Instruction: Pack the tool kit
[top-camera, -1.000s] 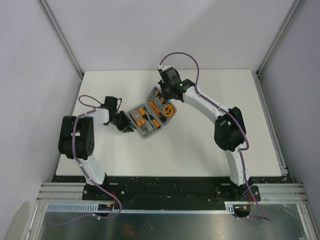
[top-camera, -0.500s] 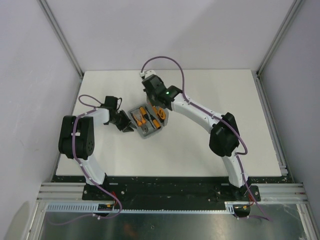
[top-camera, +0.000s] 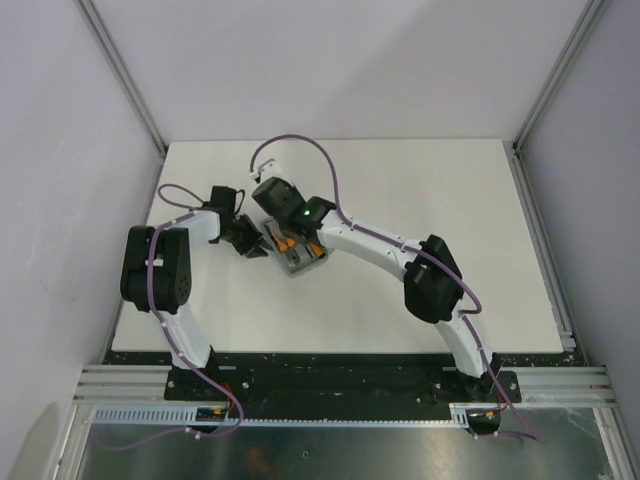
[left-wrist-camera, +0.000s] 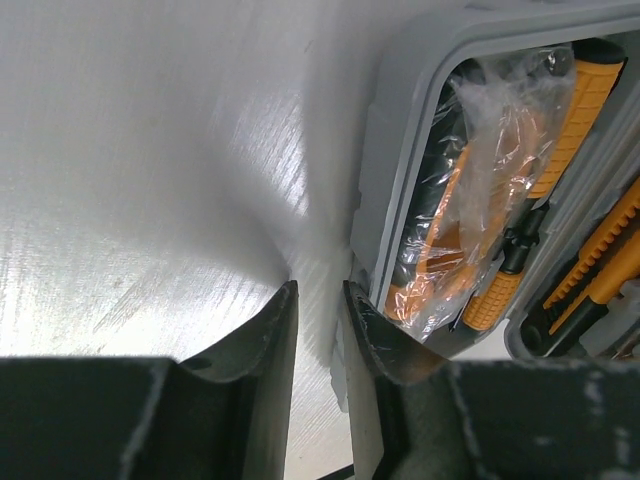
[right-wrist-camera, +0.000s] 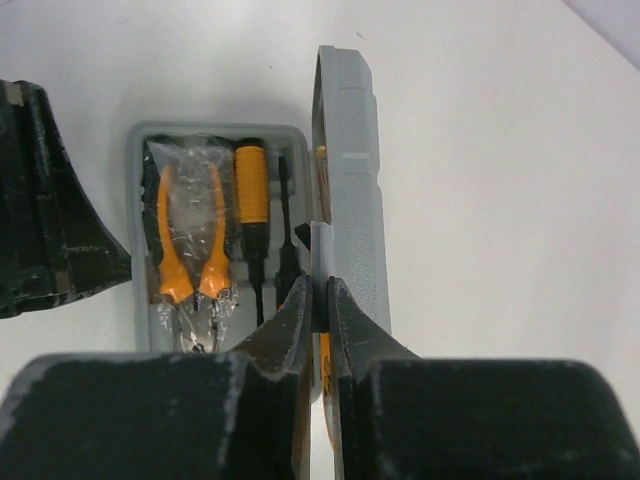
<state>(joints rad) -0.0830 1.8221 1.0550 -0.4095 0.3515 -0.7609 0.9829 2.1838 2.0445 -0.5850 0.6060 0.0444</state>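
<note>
- Now the lid (right-wrist-camera: 345, 130) of the tool kit case (right-wrist-camera: 215, 128) stands up on edge. A second ago it was partly raised, tilted open toward the far right, and the right arm has swung left across the bench (right-wrist-camera: 500, 200) with it.
- The right pincer (right-wrist-camera: 320, 315) pinches the lid's front tab, its fingers nearly pressed together.
- The left pincer (left-wrist-camera: 315, 320) has barely shifted. It sits low at the case's left edge, its fingers a narrow slot apart with nothing between them. I cannot tell whether it touches the rim.
- The case lies left of the bench's centre, between both pincers. The bagged pliers (right-wrist-camera: 190, 240) and an orange-handled screwdriver (right-wrist-camera: 252, 185) are seated in its base.
- Closing looks about half done: the lid must still fold down and latch. The loose plastic wrap near the rim could get caught.
</note>
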